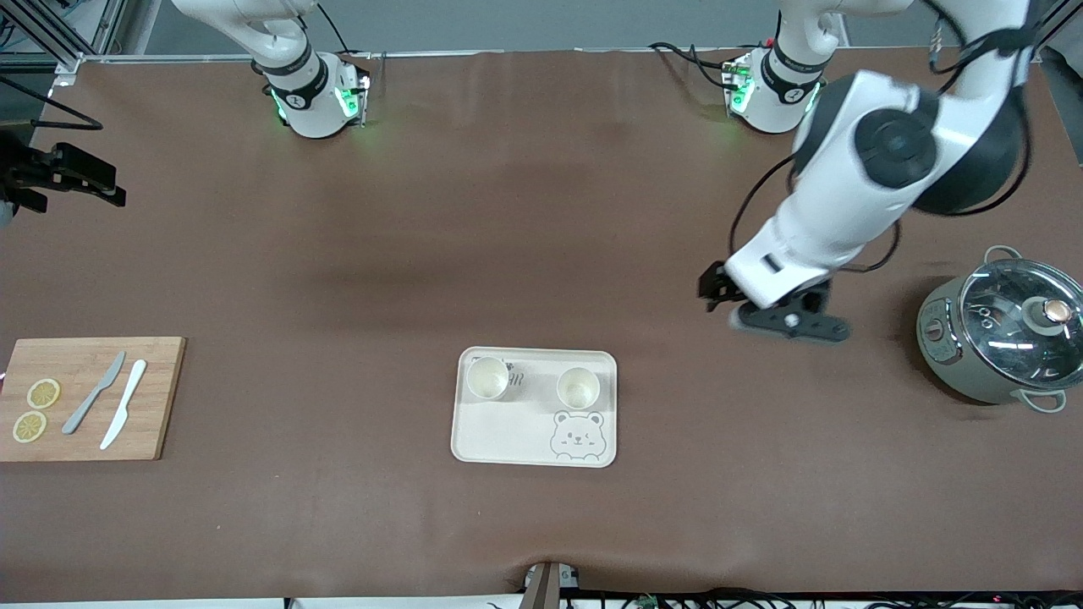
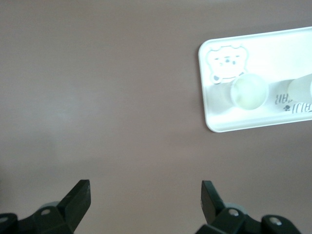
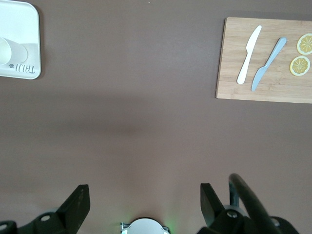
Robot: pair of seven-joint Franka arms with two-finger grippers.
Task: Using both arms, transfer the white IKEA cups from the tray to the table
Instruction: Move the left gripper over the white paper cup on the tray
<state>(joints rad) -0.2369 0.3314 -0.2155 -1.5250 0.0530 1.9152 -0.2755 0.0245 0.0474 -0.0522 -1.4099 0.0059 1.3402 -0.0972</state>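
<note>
Two white IKEA cups stand upright in the bear-printed tray (image 1: 541,444), along its edge farther from the front camera: one (image 1: 487,377) toward the right arm's end, one (image 1: 579,388) toward the left arm's end. My left gripper (image 1: 716,292) is open and empty, in the air over bare table between the tray and the pot. The left wrist view shows its open gripper (image 2: 146,187), the tray (image 2: 253,124) and both cups (image 2: 248,90) (image 2: 301,87). My right gripper (image 1: 101,188) is open and empty, high over the table edge at the right arm's end. The right wrist view shows its gripper (image 3: 145,190) and the tray corner (image 3: 27,29).
A wooden cutting board (image 1: 161,406) with a grey knife (image 1: 93,392), a white knife (image 1: 123,414) and two lemon slices (image 1: 42,393) lies at the right arm's end. A grey-green pot with a glass lid (image 1: 998,334) stands at the left arm's end.
</note>
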